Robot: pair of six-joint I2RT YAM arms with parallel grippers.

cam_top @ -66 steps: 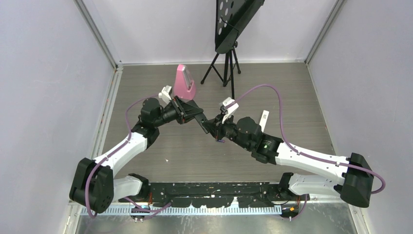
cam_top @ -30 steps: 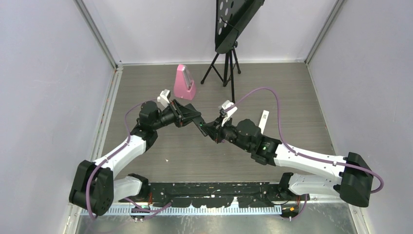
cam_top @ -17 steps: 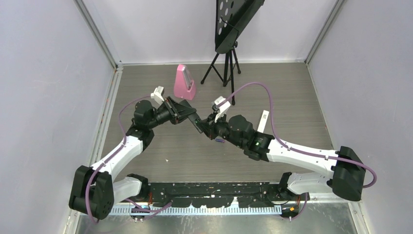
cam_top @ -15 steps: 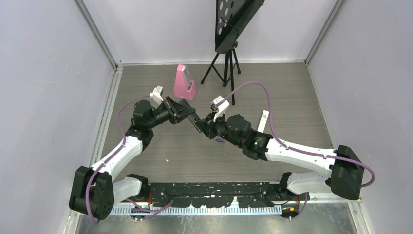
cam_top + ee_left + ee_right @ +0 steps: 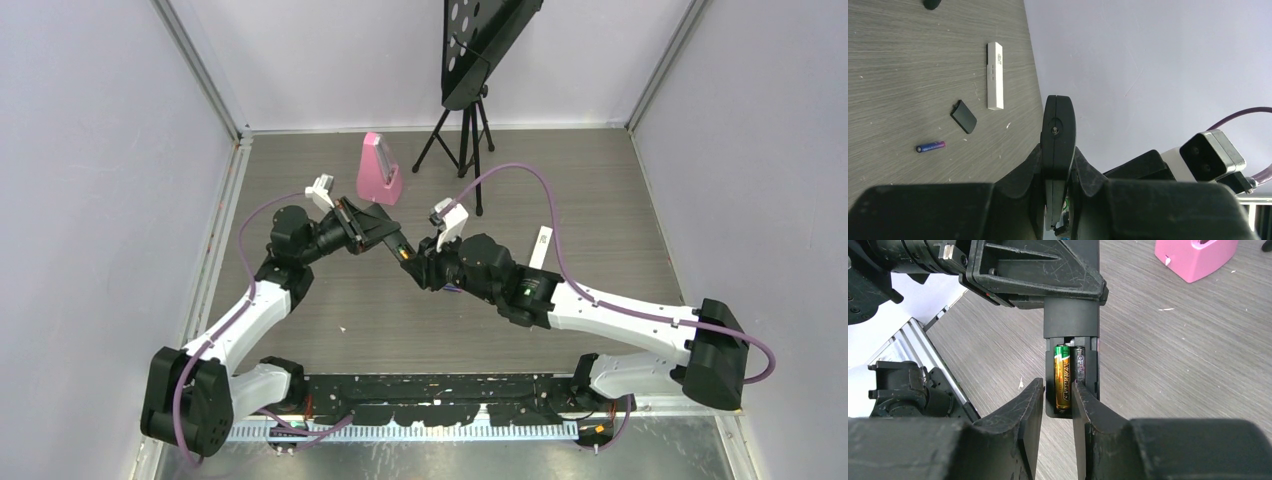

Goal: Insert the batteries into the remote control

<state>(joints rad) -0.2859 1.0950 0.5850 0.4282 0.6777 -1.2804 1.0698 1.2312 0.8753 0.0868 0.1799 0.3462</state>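
Note:
My left gripper [image 5: 372, 231] is shut on the black remote control [image 5: 393, 243] and holds it above the table. In the left wrist view the remote [image 5: 1058, 127] stands edge-on between the fingers. In the right wrist view its open battery bay [image 5: 1071, 372] faces me, with a gold battery [image 5: 1062, 382] and a dark battery [image 5: 1080, 365] lying side by side in it. My right gripper [image 5: 1057, 392] is slightly open just over the bay's end, and its right fingertip [image 5: 1079, 392] lies at the dark battery. A purple/blue battery [image 5: 931, 146] and the black back cover [image 5: 964, 116] lie on the table.
A white bar-shaped remote [image 5: 994, 75] lies on the table beyond the cover; it also shows in the top view [image 5: 541, 247]. A pink block [image 5: 378, 170] and a black tripod stand [image 5: 462, 130] are at the back. Walls enclose the left, back and right sides.
Both arms have shifted to the left together. The left gripper still holds the remote, and the right gripper has opened slightly at its open end.

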